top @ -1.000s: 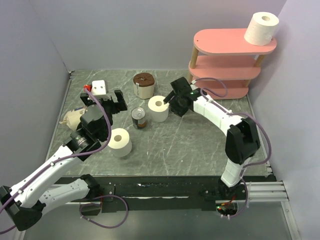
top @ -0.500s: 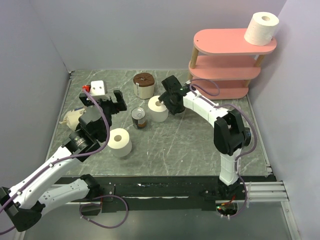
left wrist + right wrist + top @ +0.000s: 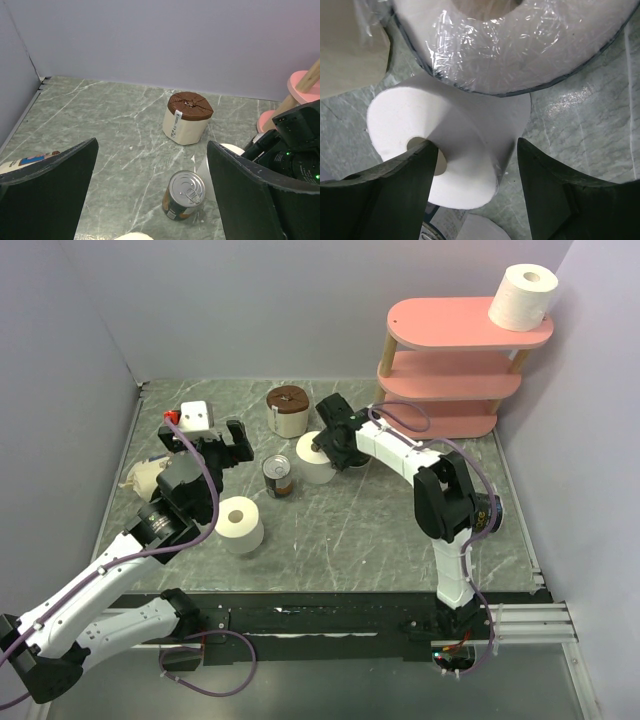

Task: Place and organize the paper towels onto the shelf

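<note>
A white paper towel roll (image 3: 315,460) stands at mid-table, and my right gripper (image 3: 331,440) reaches onto it from the right. In the right wrist view my right gripper (image 3: 475,150) is open and straddles this roll (image 3: 465,125): one finger (image 3: 405,190) sits at the core hole, while the other (image 3: 555,185) stands just off the roll's outer side. A plastic-wrapped roll (image 3: 520,45) lies right beside it. Another white roll (image 3: 241,525) stands near my left gripper (image 3: 222,440), which is wide open and empty. One roll (image 3: 522,295) sits on the pink shelf's (image 3: 450,325) top tier.
A metal can (image 3: 184,195) stands on the table below my left gripper (image 3: 152,145). A brown-topped cream roll (image 3: 288,411) stands behind it. A crumpled item (image 3: 145,478) lies at the left. Grey walls close in both sides.
My right gripper has moved left onto the middle roll, and its jaws have narrowed around the roll. The left arm has stayed still.
</note>
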